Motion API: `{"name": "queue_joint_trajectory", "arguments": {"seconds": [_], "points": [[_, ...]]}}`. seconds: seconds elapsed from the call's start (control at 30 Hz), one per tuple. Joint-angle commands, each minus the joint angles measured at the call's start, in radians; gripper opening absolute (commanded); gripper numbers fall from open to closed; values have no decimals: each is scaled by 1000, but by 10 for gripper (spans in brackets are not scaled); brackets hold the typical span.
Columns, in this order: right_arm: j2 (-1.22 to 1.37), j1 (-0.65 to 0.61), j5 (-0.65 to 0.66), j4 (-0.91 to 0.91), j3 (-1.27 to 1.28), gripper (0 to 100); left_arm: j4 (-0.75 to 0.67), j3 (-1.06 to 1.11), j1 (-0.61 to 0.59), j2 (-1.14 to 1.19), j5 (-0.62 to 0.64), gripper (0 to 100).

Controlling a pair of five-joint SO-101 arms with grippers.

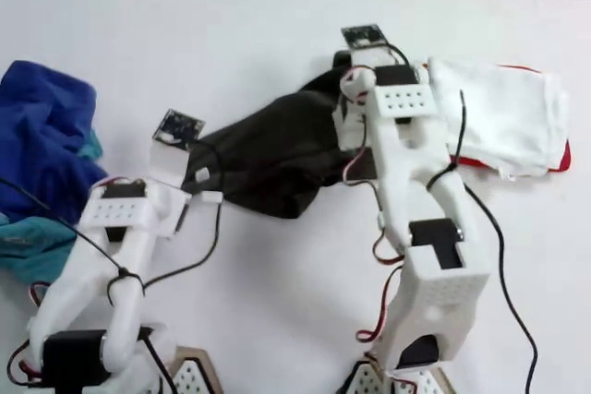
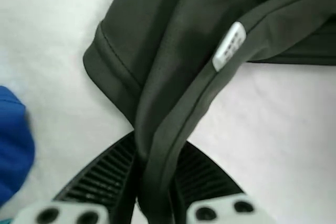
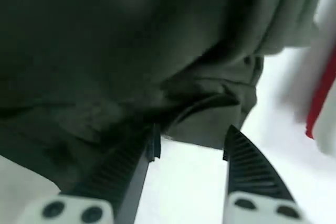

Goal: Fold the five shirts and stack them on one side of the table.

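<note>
Black shirt [image 1: 277, 149] ran from the left end effector [image 2: 155, 156], pinching its hem, to the right end effector [image 3: 191, 140], spread.

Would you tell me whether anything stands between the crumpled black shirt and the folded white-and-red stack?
Only the white right arm: it extends between the crumpled black shirt and the folded white shirt lying on a red one. Nothing else visible does.
</note>
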Motion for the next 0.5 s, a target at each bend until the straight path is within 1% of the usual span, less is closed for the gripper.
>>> {"name": "queue_joint_trajectory", "arguments": {"seconds": [0.0, 0.13, 0.37, 0.47], "points": [[25, -22, -86, -31, -63, 194, -12, -4, 3, -38, 6, 24], [93, -16, -94, -13, -66, 194, -12, -4, 3, -38, 3, 24], [97, -5, -92, 162, -69, 194, -46, 1, 3, -32, 3, 24], [105, -2, -40, 217, -66, 194, -46, -1, 3, -32, 3, 24]]}}
